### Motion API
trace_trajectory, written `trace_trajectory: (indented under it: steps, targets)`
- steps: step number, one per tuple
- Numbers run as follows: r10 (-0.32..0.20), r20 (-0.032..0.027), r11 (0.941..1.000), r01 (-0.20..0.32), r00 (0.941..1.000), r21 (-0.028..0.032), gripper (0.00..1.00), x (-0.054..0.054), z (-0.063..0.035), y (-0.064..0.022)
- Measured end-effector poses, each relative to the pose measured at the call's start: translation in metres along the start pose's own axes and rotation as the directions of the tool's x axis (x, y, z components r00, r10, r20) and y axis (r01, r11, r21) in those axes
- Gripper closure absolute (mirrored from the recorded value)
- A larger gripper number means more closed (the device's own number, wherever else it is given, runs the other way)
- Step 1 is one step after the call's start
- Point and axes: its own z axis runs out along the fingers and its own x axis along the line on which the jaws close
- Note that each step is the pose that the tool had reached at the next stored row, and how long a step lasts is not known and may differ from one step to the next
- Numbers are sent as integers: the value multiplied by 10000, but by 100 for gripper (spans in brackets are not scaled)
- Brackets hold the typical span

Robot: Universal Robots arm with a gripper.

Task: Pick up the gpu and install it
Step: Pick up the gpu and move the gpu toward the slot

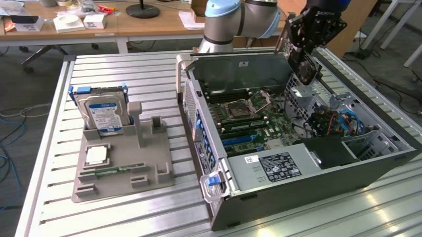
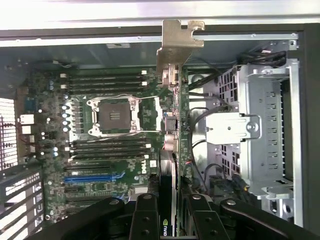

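Note:
The gpu point(image 2: 170, 145) is a thin dark card seen edge-on, with its pale metal bracket point(image 2: 176, 47) at the far end. My gripper point(image 2: 170, 202) is shut on it, with black fingers point(image 2: 144, 212) on either side of the card. In the exterior view the gripper point(image 1: 305, 59) hangs above the far right part of the open computer case point(image 1: 297, 197), and the gpu point(image 1: 307, 70) points down from it, clear of the motherboard point(image 1: 254, 116). Under the card lie the empty processor socket point(image 2: 114, 116), the memory slots and a blue slot point(image 2: 92, 177).
A silver drive cage point(image 2: 260, 130) and cable bundles point(image 1: 336, 121) stand inside the case close to the card. On the exterior view's left, a grey holder point(image 1: 122, 163) carries a blue-labelled hard drive point(image 1: 102, 116), a processor chip point(image 1: 96, 155) and a green memory stick point(image 1: 118, 171).

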Motion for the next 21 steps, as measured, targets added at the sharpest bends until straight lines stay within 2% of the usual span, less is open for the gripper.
trace_trajectory:
  steps: [5, 14, 21]
  targets:
    - [0, 0, 10000, 0, 10000, 0, 74, -12, 0, 0]
    - [0, -1, 10000, 0, 10000, 0, 74, -127, 3, -17]
    - [0, 0, 10000, 0, 10000, 1, 74, -131, 2, -32]
